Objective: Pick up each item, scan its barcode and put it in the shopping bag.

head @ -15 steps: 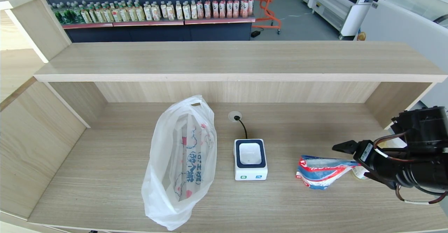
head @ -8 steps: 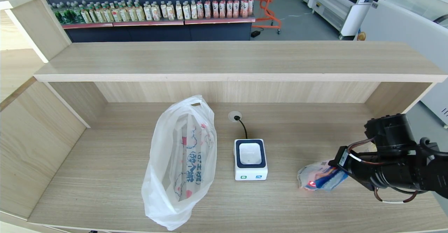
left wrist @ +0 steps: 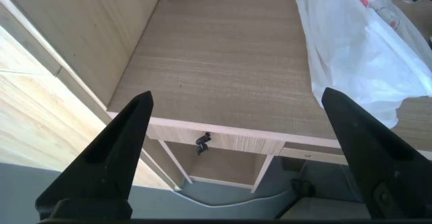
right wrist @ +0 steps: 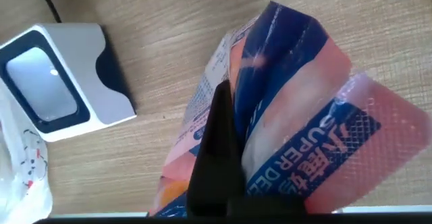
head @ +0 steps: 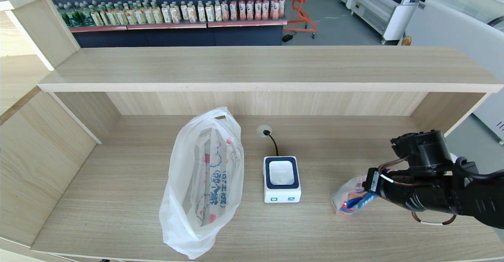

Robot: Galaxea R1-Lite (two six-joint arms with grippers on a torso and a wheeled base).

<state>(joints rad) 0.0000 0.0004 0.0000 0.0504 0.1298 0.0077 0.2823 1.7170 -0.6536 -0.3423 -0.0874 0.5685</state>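
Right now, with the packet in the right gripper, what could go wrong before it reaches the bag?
1. The packet is soft and crumpled in the right gripper; it may slip, or its barcode may fold away from the scanner.
2. The shopping bag lies slack on the counter, so the packet may push it along instead of going in.

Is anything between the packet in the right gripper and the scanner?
Nothing visible. Only light wooden counter top lies between the red, white and blue plastic packet, clamped in the right gripper, and the white box-shaped barcode scanner with its dark blue frame.
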